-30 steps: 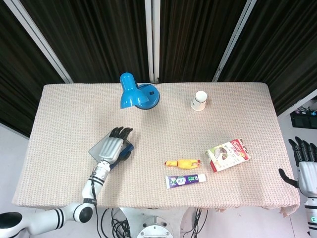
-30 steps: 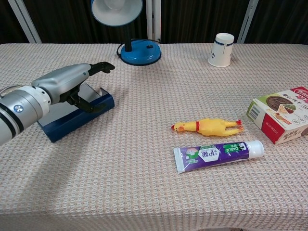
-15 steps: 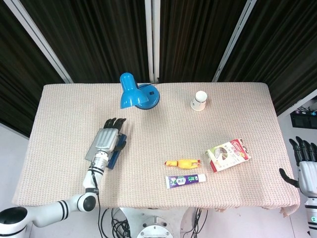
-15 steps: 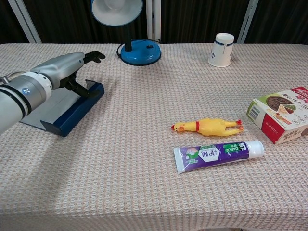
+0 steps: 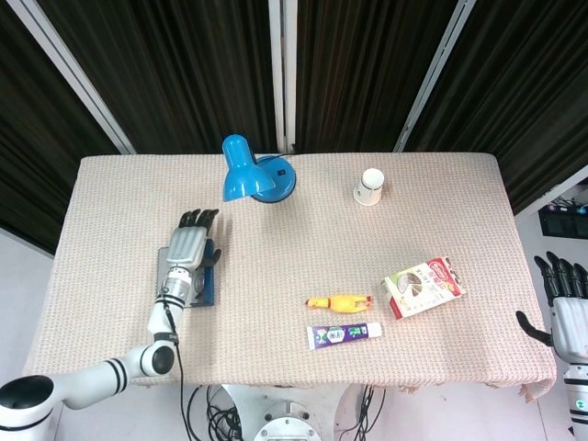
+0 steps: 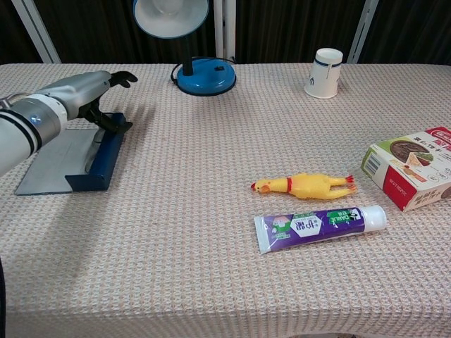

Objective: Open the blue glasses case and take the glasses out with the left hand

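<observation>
Nearest me on the bench [image 6: 176,282]: toothpaste tube [image 6: 320,227], lying flat, cap pointing right. Just behind it, rubber chicken [image 6: 304,186], on its side, head to the left; the two are close but apart. Snack box [image 6: 412,166] sits right of the chicken, near the bench's right edge. My right hand [image 5: 568,317] hangs off the right end of the bench, fingers apart, holding nothing. Far left: blue glasses case [image 6: 74,160] lies flat with its grey lid face up, blue edge toward centre. My left hand [image 6: 81,92] lies over the case's far end, fingers [image 6: 121,76] stretched forward past it, thumb down against the case's blue side; can't tell if that's a real grip. Farthest back: blue desk lamp [image 6: 184,35] left of centre, paper cup [image 6: 325,72] right of it, well apart.
</observation>
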{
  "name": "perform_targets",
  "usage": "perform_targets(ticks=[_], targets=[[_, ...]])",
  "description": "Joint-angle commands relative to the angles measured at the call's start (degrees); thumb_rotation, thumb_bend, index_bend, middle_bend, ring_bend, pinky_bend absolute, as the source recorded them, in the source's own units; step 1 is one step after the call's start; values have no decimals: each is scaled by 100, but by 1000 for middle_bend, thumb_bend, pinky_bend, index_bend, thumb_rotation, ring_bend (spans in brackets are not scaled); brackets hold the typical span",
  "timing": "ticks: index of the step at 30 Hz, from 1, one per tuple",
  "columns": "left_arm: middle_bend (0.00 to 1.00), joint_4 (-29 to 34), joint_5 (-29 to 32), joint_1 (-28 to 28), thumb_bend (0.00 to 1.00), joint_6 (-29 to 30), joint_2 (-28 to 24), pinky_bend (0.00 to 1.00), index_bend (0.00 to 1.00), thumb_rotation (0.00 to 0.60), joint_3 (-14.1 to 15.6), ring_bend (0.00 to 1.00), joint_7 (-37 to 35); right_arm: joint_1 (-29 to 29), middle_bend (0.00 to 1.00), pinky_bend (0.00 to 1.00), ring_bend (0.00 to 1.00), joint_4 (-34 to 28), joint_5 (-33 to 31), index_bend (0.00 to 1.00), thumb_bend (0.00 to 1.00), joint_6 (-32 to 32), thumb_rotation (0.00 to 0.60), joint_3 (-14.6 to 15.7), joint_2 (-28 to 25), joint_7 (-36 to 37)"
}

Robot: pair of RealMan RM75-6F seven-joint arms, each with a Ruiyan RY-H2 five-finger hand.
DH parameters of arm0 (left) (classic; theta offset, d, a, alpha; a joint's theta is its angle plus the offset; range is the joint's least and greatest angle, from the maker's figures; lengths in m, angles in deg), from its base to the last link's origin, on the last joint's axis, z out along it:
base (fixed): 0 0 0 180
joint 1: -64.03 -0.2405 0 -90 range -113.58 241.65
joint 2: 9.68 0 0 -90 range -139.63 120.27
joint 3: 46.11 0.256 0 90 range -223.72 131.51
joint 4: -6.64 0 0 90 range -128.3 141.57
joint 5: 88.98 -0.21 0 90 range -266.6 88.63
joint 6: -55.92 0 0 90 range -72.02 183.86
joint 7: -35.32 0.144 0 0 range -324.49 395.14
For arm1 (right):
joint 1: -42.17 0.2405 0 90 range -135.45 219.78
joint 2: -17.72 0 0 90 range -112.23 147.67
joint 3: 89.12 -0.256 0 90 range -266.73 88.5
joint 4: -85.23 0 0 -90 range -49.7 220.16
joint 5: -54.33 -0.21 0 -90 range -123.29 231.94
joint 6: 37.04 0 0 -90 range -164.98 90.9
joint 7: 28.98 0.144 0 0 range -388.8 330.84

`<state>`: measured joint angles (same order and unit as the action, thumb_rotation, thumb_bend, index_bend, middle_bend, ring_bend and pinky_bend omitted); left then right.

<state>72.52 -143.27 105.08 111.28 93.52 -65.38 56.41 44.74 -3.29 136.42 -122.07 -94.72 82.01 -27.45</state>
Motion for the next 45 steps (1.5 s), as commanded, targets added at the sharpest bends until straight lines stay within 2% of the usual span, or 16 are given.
perform_targets(ticks=[1, 10, 22, 25, 27, 29, 31, 33, 35, 41, 45], targets=[[82, -100, 75, 47, 351, -49, 17, 23, 74, 600, -12, 0, -9, -1, 0, 0, 0, 0, -18, 0, 197, 3, 600, -6, 3, -4], [82, -316, 227, 90, 382, 4, -25, 24, 74, 600, -60, 0, 2, 21, 0, 0, 0, 2, -22, 0, 197, 36, 600, -5, 25, -39], [83, -214, 644, 40, 418, 15, -249, 23, 73, 600, -72, 0, 256, 39, 0, 0, 0, -6, 2, 0, 197, 57, 600, 17, 59, -86], [86, 33, 674, -5, 418, -27, -395, 23, 74, 600, -104, 0, 126, 38, 0, 0, 0, -23, 6, 0, 197, 46, 600, 14, 49, -96], [89, 436, 630, -77, 418, -223, -653, 45, 73, 600, -139, 0, -183, 34, 0, 0, 0, -33, -4, 0, 197, 42, 600, 11, 39, -99], [89, 829, 456, -161, 418, -498, -977, 95, 73, 600, -159, 0, -617, 33, 0, 0, 0, -33, -14, 0, 197, 46, 600, 8, 36, -98], [90, 1179, -12, -244, 418, -964, -1361, 141, 73, 600, -133, 0, -1341, 39, 0, 0, 0, -30, -25, 0, 197, 65, 600, 10, 44, -92], [105, 1336, -578, -315, 424, -1541, -1749, 145, 74, 600, -53, 3, -2173, 49, 0, 0, 0, -33, -22, 0, 198, 96, 600, 22, 54, -77], [141, 1323, -1016, -340, 461, -1820, -1954, 135, 79, 600, 21, 10, -2694, 54, 0, 0, 0, -37, -5, 0, 199, 108, 600, 35, 59, -78], [181, 914, -2299, -290, 665, -1850, -2159, 61, 87, 600, 417, 2, -3703, 52, 0, 0, 0, -76, 11, 0, 199, 87, 600, 39, 56, -128], [194, 558, -2982, -145, 729, -1671, -2169, 33, 88, 600, 759, 0, -3941, 52, 0, 0, 0, -123, 3, 0, 199, 81, 600, 37, 42, -178]])
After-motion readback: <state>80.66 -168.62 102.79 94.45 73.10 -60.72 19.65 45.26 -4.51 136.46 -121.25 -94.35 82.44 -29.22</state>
